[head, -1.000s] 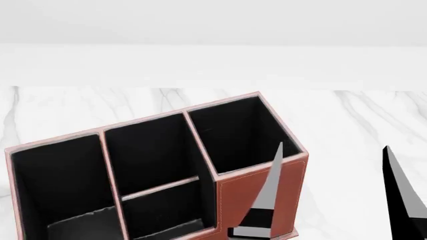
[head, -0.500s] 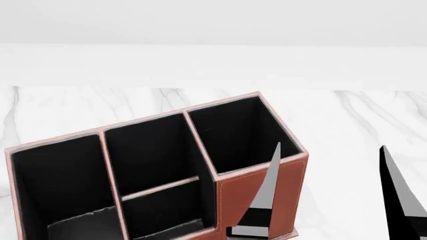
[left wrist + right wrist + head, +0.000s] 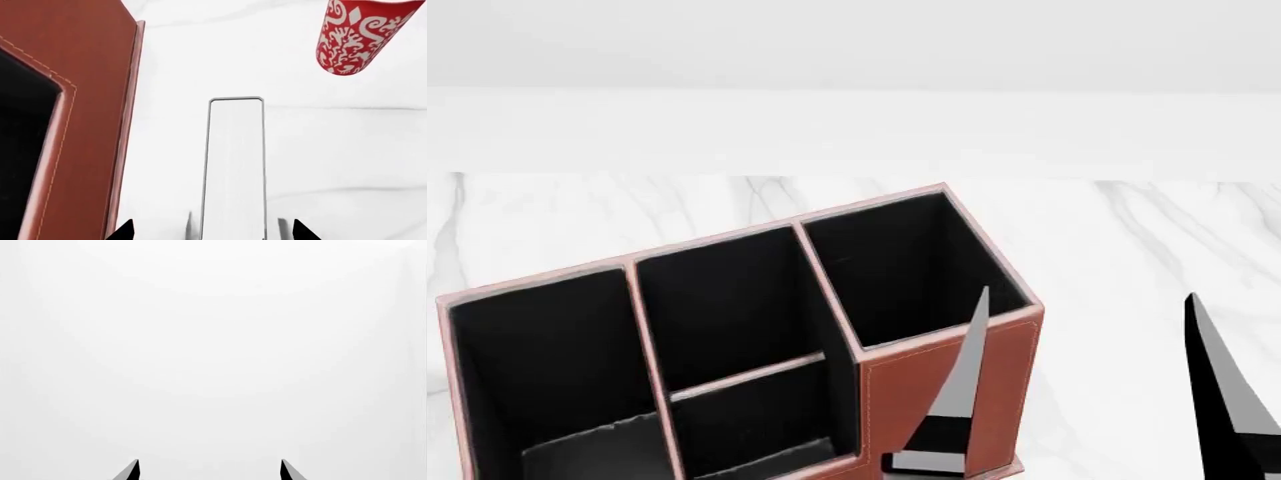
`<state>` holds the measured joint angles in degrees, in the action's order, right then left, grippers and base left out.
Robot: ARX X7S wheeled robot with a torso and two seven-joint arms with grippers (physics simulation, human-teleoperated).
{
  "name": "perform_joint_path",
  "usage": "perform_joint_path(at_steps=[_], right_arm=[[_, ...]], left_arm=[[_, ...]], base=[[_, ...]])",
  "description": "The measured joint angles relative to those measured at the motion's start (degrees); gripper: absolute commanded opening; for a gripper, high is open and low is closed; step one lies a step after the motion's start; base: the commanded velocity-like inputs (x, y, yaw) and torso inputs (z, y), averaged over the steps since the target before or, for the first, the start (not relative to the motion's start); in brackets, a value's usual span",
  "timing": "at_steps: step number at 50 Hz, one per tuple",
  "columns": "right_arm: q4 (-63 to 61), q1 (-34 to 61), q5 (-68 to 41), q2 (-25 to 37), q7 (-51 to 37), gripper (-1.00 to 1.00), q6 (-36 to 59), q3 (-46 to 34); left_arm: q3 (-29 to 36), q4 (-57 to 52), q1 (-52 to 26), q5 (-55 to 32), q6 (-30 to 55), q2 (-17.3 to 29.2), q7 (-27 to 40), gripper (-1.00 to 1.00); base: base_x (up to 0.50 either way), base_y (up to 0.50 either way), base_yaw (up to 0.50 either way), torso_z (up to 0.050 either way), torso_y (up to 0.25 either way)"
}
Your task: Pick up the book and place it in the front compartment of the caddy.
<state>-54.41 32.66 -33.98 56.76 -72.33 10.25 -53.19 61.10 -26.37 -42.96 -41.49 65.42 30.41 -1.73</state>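
Matt leather-look caddy (image 3: 941, 385) with smooth rims on a glossy marble-veined table (image 3: 1121, 250).

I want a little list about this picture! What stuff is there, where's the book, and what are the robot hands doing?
book: white page edge between the left gripper fingertips, which stand apart from it
caddy: reddish-brown box, black-lined cells, beside the book
mug: red-and-white patterned, beyond the book
table: white marble
right gripper: open, nothing between its fingertips
task state: book not yet in the caddy
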Motion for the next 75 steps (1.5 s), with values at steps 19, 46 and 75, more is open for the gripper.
perform_joint_path(at_steps=[19,46,75], right_arm=[[0.0,-0.2,0.1,0.2,0.0,1.0,-0.2,0.2],[-0.3,-0.1,-0.1,0.1,0.0,1.0,0.3,0.4],[-0.2,-0.3,-0.2,0.2,0.0,1.0,0.0,0.7]], left_arm=[[2.2,2.1,0.4,2.0,-3.1,-0.7,-0.6,-1.0],[2.5,-1.1,-0.2,0.5,-3.2,1.3,-1.6,-1.0],[-14.7,-19.6,-7.2,-23.6,6.0,10.1,4.7,-1.0]], base=[[0.0,0.0,0.0,0.0,0.0],[0.0,0.0,0.0,0.0,0.0],[0.0,0.0,0.0,0.0,0.0]])
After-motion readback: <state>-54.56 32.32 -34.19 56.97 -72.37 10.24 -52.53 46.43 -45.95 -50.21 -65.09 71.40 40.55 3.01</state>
